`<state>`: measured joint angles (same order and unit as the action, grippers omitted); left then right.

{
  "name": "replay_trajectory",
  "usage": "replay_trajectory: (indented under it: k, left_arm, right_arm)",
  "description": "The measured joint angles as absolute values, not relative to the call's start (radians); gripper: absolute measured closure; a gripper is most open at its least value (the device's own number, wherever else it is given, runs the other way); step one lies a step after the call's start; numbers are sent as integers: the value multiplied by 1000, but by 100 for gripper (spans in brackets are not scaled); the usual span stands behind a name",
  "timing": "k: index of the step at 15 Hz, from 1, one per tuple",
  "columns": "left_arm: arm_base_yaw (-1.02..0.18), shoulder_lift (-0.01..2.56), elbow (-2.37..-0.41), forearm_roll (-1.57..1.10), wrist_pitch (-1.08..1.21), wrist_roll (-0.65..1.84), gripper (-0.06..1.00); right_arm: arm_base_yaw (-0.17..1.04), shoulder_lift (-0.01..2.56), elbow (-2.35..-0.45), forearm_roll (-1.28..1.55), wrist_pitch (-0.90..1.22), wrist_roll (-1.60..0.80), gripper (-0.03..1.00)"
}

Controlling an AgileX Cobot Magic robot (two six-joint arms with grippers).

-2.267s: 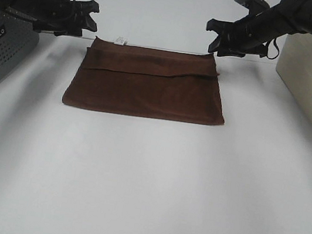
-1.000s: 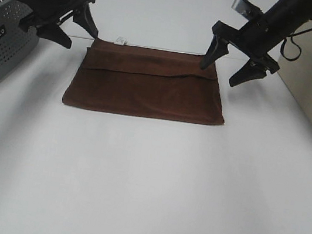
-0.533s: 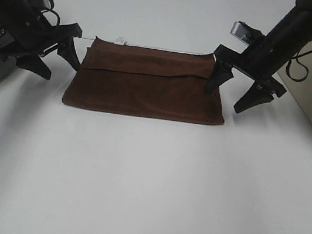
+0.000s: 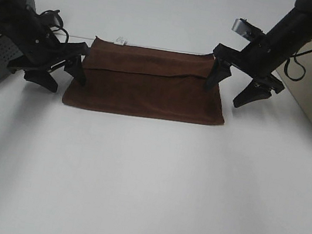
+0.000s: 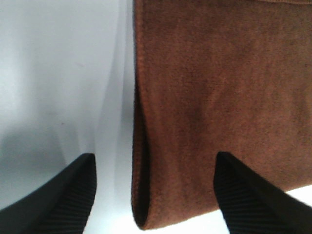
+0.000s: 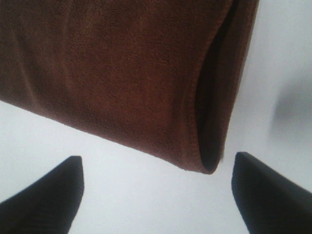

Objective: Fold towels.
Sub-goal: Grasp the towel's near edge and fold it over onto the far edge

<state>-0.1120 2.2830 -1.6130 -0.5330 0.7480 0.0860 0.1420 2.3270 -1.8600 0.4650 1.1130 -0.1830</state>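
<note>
Nearest, bare white counter. Past it, lying flat around centre, the towel, already doubled over, a flap edge running across its far half. At its 9 o'clock, left end effector, spread wide, straddling the near-left corner, gripping nothing. At its 3 o'clock, right end effector, likewise spread across the right short edge, empty. Farthest, a small white tag at roughly 11 o'clock on the far edge. Probably light, soft, limp plush: bound to sag once lifted, unlikely to slip. Best pinched through both layers at the short-edge corners, low against the counter.
</note>
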Motion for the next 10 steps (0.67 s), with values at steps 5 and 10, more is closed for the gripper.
replay_trajectory:
  k: [5, 10]
  left_arm:
    - [-141, 2313, -1614, -549, 704, 86, 29]
    - [-145, 2322, -1617, -564, 682, 103, 34]
  right_arm:
    - [142, 2358, -1860, 493, 1100, -197, 21]
    - [142, 2409, -1860, 521, 1070, -210, 28]
